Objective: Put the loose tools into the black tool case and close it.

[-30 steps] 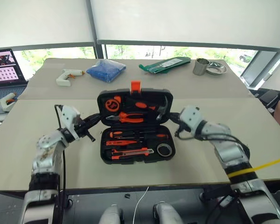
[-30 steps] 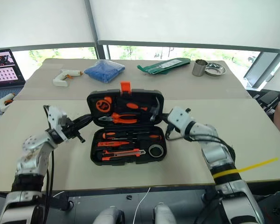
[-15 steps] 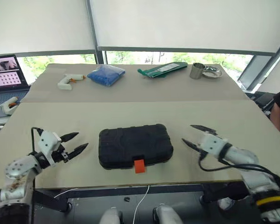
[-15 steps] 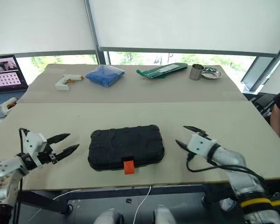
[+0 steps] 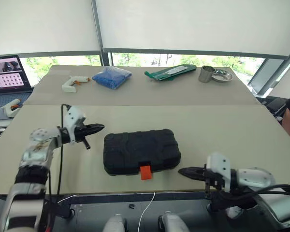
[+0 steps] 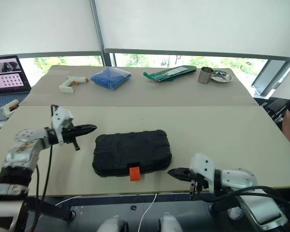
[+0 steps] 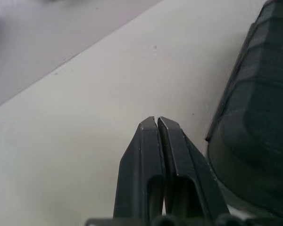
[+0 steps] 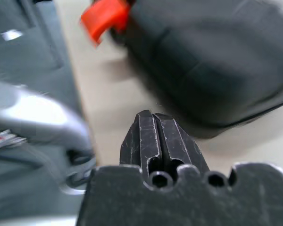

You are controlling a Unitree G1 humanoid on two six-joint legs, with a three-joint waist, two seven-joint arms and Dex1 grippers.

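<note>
We see the black tool case [image 5: 141,152] shut on the near table [image 5: 222,130], its orange latch [image 5: 145,172] at the front edge, so the tools inside are hidden. Our left gripper [image 5: 100,128] sits just off the case's far left corner, fingers pressed together, holding nothing. Our right gripper [image 5: 181,171] lies near the front right corner, likewise closed and empty. The right wrist view shows the latch blurred.

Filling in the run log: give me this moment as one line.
black tool case: closed, flat on table | orange latch: facing table's near edge | left claw: shut, empty, beside case | right claw: shut, empty, near latch
</note>
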